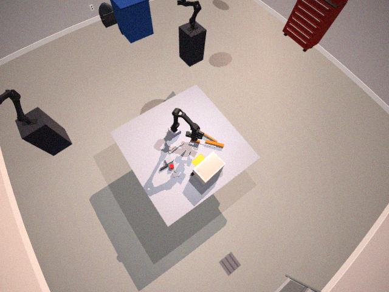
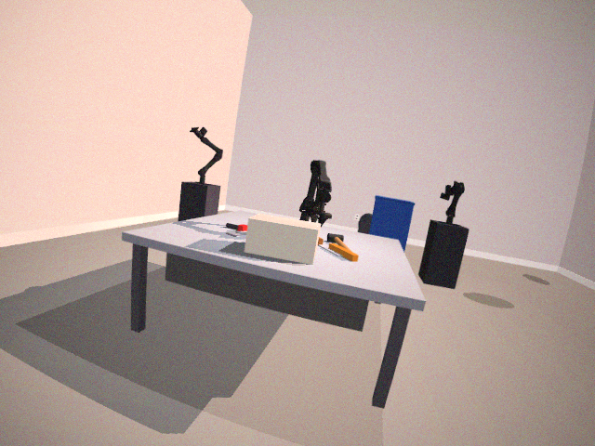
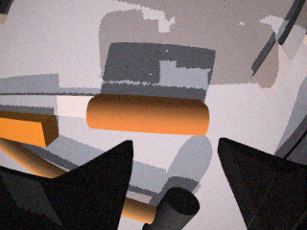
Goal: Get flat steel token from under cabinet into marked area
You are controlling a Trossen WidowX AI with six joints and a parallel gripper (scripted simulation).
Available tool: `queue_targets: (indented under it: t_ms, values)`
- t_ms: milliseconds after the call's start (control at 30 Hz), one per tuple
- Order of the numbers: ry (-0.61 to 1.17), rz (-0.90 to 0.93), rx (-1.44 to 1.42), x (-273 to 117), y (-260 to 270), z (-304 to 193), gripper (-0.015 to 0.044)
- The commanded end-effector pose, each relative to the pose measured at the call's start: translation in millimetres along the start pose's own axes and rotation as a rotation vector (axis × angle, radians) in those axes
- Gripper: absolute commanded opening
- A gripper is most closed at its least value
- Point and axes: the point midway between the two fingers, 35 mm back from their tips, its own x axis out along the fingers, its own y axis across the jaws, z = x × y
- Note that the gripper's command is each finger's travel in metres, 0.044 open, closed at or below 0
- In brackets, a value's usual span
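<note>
The cream cabinet [image 1: 208, 166] [image 2: 281, 240] stands on the table [image 1: 242, 154] [image 2: 384, 278]. The yellow marked area [image 1: 198, 159] lies against its arm-facing side. The steel token and vent slots are not visible. My gripper [image 3: 176, 140] is open and empty, pointing down above the tools. In the wrist view an orange cylindrical handle [image 3: 148, 115] lies crosswise ahead of the fingertips, with a thin dark line running left from its back edge. A mallet with a dark head [image 3: 177, 203] [image 2: 335, 237] lies below the fingers, its head seen between them.
An orange rectangular bar [image 1: 214, 144] [image 2: 343, 252] [image 3: 21, 130] lies beside the mallet's wooden handle [image 1: 208, 136]. A red block [image 1: 171, 166] [image 2: 242, 228] is at a dark stick [image 1: 165, 166] on the table's other side. A small black item [image 1: 192, 173] is at the cabinet's corner.
</note>
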Motion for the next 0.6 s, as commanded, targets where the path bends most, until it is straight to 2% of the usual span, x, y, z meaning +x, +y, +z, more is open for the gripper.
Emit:
queue_targets:
  t_ms: [0,567]
  values:
    - [0.001,-0.003,0.035,0.2,-0.4,0.0,0.027]
    - [0.0,-0.004,0.17,0.2,-0.3,0.0,0.027]
